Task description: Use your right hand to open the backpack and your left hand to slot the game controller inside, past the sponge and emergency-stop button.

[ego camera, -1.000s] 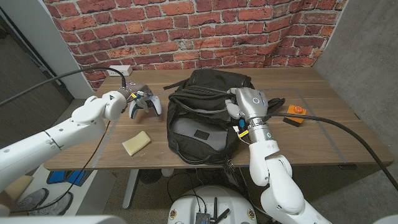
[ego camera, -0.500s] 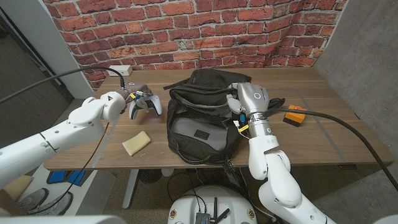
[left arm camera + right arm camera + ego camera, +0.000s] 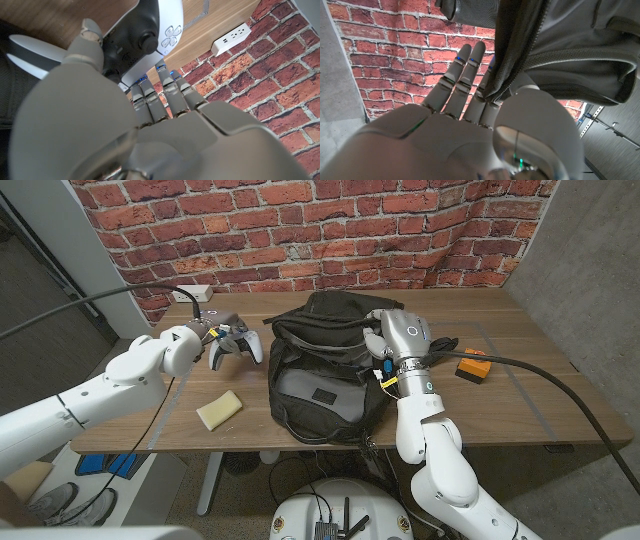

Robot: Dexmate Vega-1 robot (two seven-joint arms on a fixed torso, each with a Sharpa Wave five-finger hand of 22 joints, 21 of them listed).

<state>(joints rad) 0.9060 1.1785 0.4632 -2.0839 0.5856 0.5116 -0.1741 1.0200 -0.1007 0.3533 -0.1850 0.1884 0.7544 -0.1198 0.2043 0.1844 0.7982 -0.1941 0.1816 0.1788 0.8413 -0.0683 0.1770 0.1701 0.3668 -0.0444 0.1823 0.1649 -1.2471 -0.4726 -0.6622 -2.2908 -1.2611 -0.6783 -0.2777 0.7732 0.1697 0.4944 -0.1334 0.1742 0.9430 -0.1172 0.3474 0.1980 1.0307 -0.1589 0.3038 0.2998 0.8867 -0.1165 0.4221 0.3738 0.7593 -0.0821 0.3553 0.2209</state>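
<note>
Opening step in hand, insertion pending. The right hand [image 3: 398, 338] sits at the black backpack [image 3: 325, 370]'s 3 o'clock edge, up near the top; the right wrist view shows the zippered rim [image 3: 530, 60] of the bag draped over that hand [image 3: 470, 125], fingers [image 3: 462, 70] extended and slid under the fabric, thumb side pressing the edge (a hook-and-lift more than a clenched grab). Whether the mouth is wide enough yet cannot be told from the head view.

The left hand [image 3: 205, 340] holds the white-and-black game controller [image 3: 235, 343] at the backpack's 9 o'clock, near it but apart. In the left wrist view the fingers [image 3: 167, 92] wrap the controller [image 3: 150, 35] from above, thumb along one side, firm hold. It looks lifted off the wooden table [image 3: 500, 395], though that is hard to confirm.

The yellow sponge [image 3: 219, 409] lies at about 8 o'clock from the bag, nearer the front edge. The orange emergency-stop button [image 3: 473, 366] sits at the bag's 3 o'clock, just past the right hand.

Next move, as judged: the right hand pulls the rim up and away toward 3 o'clock to gape the opening, then the left hand carries the controller over toward 3 o'clock and angles it down into the mouth. The sponge is off that path (low risk); a rim slipping off the fingers is the likelier snag.
</note>
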